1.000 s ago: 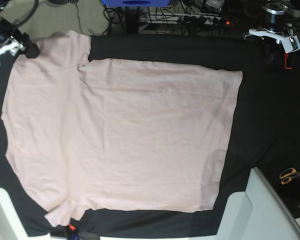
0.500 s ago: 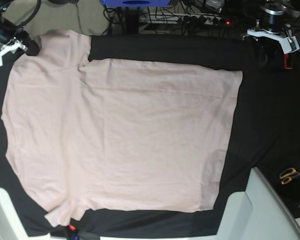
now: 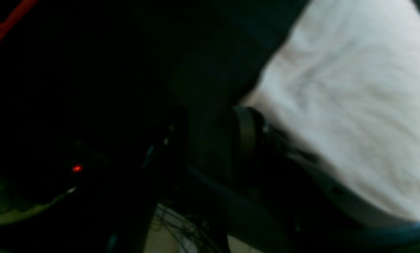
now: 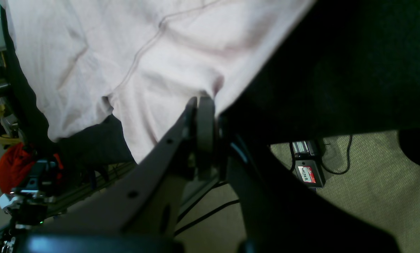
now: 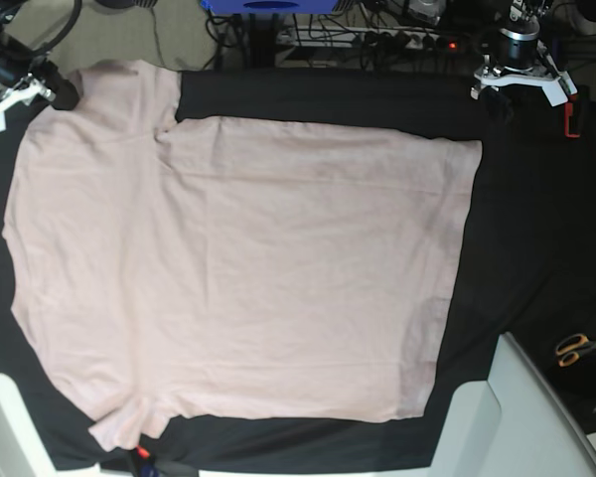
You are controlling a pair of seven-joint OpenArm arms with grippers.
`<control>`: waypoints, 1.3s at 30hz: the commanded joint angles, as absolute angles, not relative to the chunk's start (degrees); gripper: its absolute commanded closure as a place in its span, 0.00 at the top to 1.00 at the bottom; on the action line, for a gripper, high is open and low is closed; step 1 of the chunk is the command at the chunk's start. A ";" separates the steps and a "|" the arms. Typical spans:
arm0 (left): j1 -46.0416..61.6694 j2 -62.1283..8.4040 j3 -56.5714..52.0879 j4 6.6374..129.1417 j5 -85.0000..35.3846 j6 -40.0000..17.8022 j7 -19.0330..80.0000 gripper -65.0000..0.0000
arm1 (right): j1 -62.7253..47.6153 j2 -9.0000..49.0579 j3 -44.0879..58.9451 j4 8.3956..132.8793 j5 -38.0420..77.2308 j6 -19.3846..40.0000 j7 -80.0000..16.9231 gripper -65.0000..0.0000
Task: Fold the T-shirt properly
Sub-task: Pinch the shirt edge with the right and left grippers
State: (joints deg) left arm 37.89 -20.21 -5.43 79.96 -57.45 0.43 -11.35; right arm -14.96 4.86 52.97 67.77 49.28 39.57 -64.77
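Right pincer on T-shirt (pinched)

Soft, wrinkled matt cotton T-shirt on matt black tablecloth.

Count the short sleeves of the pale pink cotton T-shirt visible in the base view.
2. One sleeve lies at the top left beside the right gripper, the other sleeve at the bottom left. Neither looks hidden on the pale pink cotton T-shirt.

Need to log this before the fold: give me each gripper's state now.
Left gripper: open, holding nothing, beside the T-shirt.
Right gripper: shut on the T-shirt's edge.
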 commanded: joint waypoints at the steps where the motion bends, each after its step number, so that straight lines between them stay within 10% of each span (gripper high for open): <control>1: 37.67 -20.79 -5.58 80.48 -57.45 -0.22 -12.62 0.33 | -14.99 5.85 53.05 68.44 50.15 40.00 -64.75 0.01; 7: 37.49 -20.35 -5.58 81.63 -57.45 -0.22 -12.70 0.46 | -14.99 5.85 53.05 68.44 50.07 40.00 -64.75 0.01; 39: 24.92 -15.87 -1.54 72.75 -57.27 -0.22 -4.00 0.46 | -14.99 5.93 53.05 68.44 50.07 40.00 -64.75 0.01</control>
